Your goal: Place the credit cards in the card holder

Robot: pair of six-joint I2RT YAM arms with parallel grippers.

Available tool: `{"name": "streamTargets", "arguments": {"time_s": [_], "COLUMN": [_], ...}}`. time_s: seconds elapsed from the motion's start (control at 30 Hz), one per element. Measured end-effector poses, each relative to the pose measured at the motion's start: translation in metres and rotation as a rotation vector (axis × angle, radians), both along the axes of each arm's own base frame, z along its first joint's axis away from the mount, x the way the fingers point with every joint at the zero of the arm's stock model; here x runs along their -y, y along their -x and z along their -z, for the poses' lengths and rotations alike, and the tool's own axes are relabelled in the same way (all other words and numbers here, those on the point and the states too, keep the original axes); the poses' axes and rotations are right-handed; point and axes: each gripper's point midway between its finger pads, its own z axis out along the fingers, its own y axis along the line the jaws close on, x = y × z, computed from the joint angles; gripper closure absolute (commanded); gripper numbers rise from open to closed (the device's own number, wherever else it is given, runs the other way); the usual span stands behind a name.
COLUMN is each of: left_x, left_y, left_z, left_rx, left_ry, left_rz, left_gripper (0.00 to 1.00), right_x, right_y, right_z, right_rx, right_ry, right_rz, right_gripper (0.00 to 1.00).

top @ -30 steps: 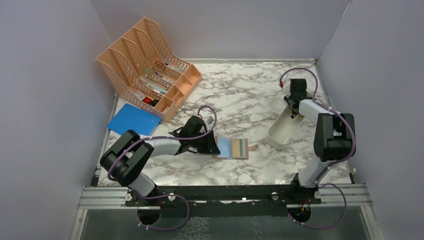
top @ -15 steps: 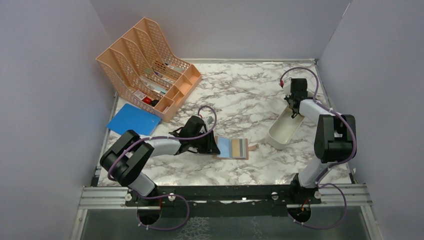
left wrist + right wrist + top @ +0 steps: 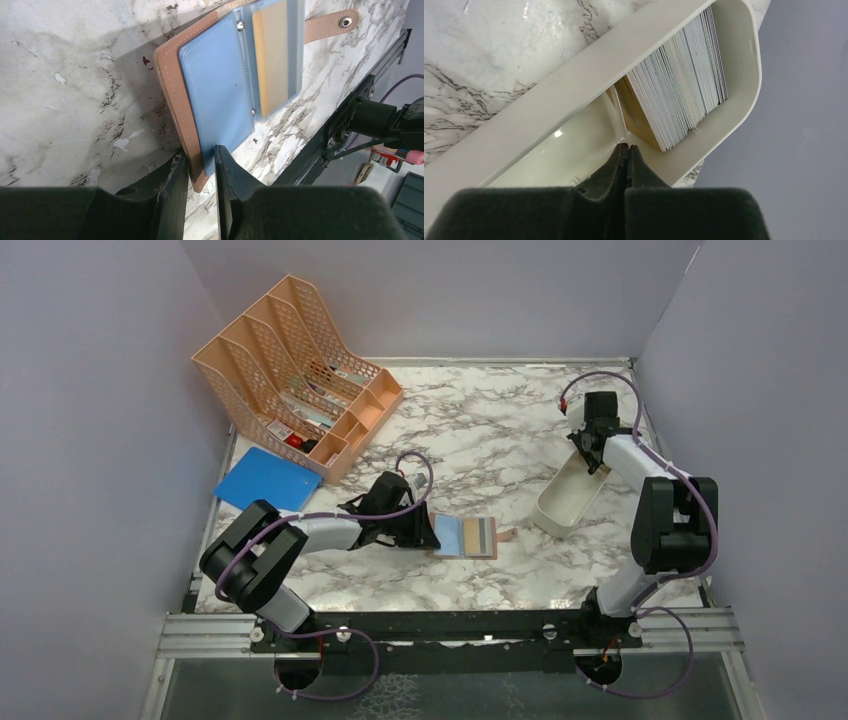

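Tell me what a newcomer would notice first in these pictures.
Probably the open card holder, front and centre, with a gold card in its blue lining and its edge clamped by the left gripper. Next, at right, the white tray holding a stack of upright cards, where the right gripper pinches one card.

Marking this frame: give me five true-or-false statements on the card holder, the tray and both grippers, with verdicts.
1. The card holder lies open on the table. True.
2. The left gripper hangs clear of the card holder. False: it clamps the holder's edge.
3. The right gripper hovers above the card holder. False: it is down inside the white tray, jaws shut.
4. A stack of cards stands on edge in the white tray. True.
5. All the card holder's slots are empty. False: a gold card sits in one.
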Motion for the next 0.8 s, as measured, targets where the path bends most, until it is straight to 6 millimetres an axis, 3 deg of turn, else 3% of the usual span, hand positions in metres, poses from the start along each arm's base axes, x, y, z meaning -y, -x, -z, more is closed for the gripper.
{"name": "streamTargets", "arguments": {"time_s": [0.17,0.37,0.57,0.8], "left_x": [-0.001,0.0,0.002,0.004], "left_y": [0.003,0.006,0.008,0.007], "left_z": [0.0,-0.001,-0.004,-0.013], "left_rx": [-0.01,-0.023,-0.04,-0.026], "left_ry": [-0.003,0.009,0.026,0.049], "left_rz": [0.005,0.013,0.018,0.007], "left_gripper": [0.72,0.7,0.66,0.66], "right_x": [-0.004,-0.005,-0.007,-0.033], "right_y": [0.002,-0.005,-0.009,-0.009], "right_z": [-0.018,-0.067,-0.103,-0.138], "right_rx": [0.015,0.107,0.179,0.304], "right_ry": [-0.036,-0.067,-0.124,-0.328], "right_rz": [0.012,0.058,0.137,0.186], "right_gripper": [0.99,0.99,0.99,0.99]}}
